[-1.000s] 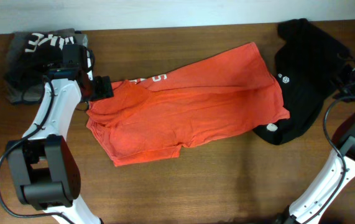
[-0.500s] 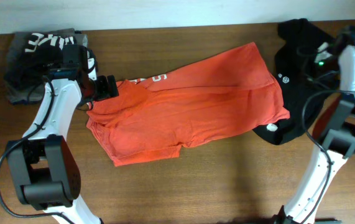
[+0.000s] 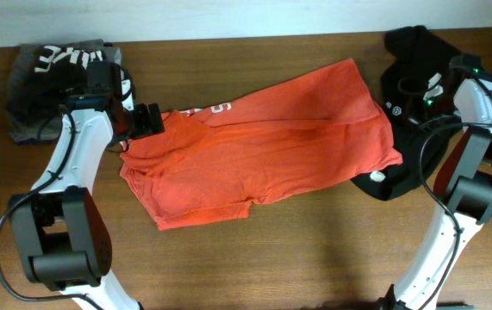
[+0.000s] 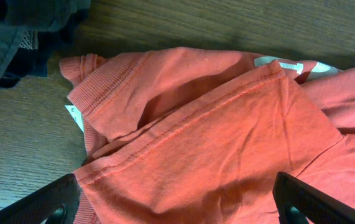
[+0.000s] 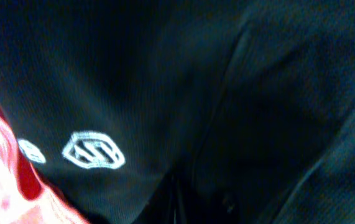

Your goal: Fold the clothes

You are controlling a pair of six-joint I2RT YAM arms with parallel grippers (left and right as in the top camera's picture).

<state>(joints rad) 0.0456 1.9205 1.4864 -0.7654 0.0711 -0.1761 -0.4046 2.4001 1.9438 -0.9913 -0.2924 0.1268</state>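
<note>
Grey cloth (image 3: pixel 52 65) far left: leave it. Left gripper (image 3: pixel 146 120) wide open, just above shirt (image 3: pixel 263 146) by collar (image 4: pixel 93 81). Shirt lies crumpled mid table (image 3: pixel 314 250). Best: go down, pinch collar edge only, pull flat first, then fold. Right gripper (image 3: pixel 426 90) closed tight over black cloth (image 3: pixel 418 47); cannot tell if pinching it. Should take shirt's hem instead.

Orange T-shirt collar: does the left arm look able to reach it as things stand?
Probably yes. The left gripper is open close above the collar of the orange T-shirt, and nothing lies over it.
</note>
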